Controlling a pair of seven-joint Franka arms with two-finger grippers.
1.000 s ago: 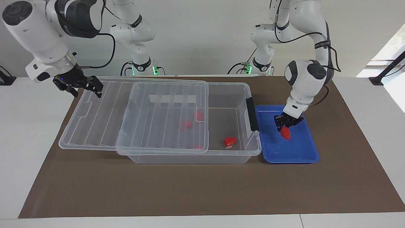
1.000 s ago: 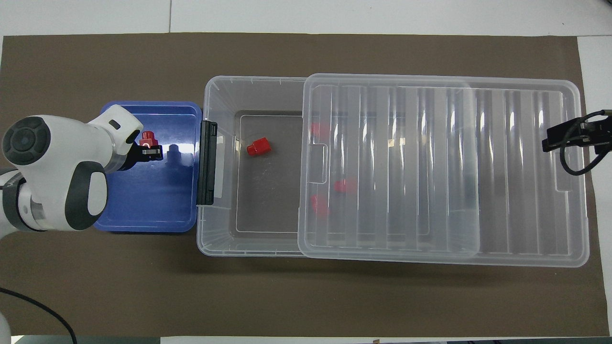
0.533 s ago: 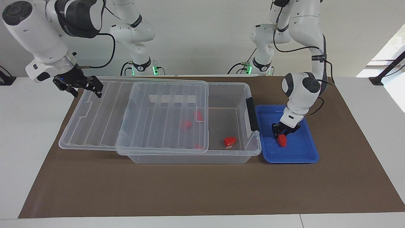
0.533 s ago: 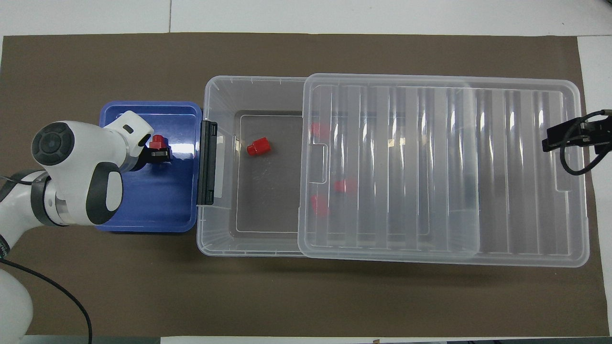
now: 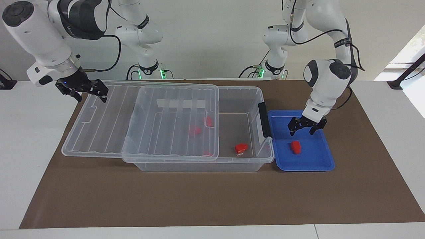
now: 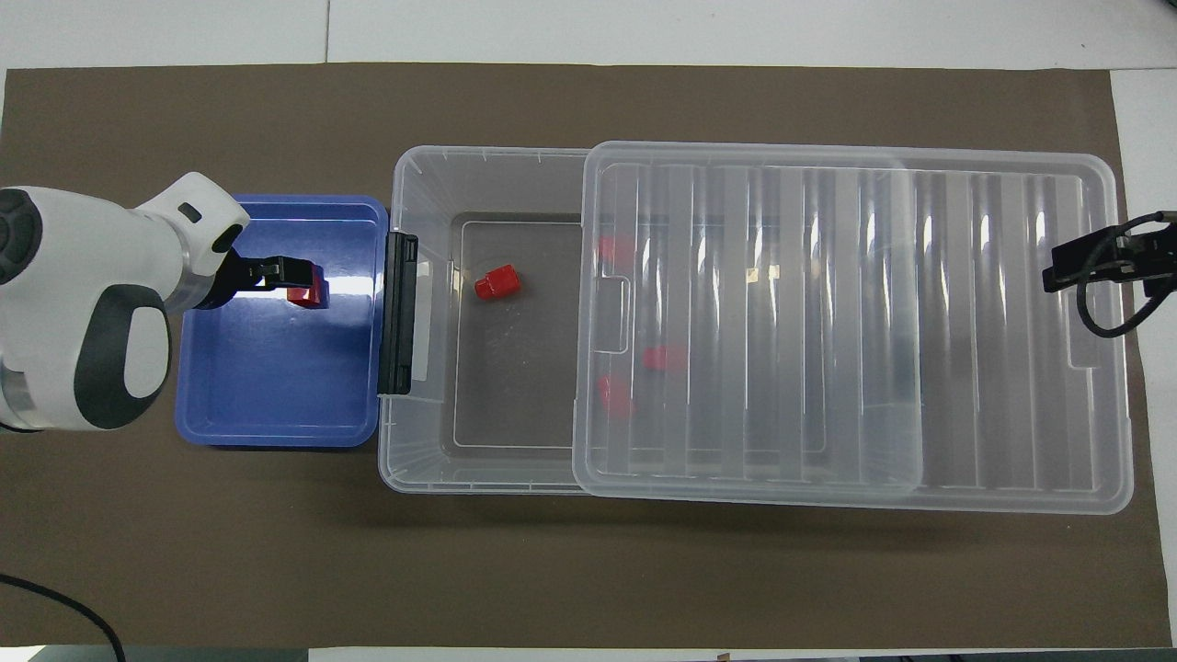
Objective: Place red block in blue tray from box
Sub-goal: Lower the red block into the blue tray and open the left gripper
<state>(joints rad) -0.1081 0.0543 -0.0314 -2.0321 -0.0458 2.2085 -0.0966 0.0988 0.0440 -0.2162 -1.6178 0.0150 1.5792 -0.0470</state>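
One red block (image 5: 295,147) lies flat on the floor of the blue tray (image 5: 323,166), near its middle, so the placing looks done. The left gripper (image 5: 307,126) hangs just above the block with its fingers spread and nothing between them, clear of the tray's rim. The tray sits touching the box (image 5: 239,164) at the left arm's end, a short carry from the opening.

The lid (image 5: 99,132) is slid toward the right arm's end, baring the part of the box beside the tray. The right gripper (image 5: 87,90) waits open over the lid's end. Other red pieces (image 5: 241,148) remain in the box, some under the lid. Nothing blocks the left gripper's way up.
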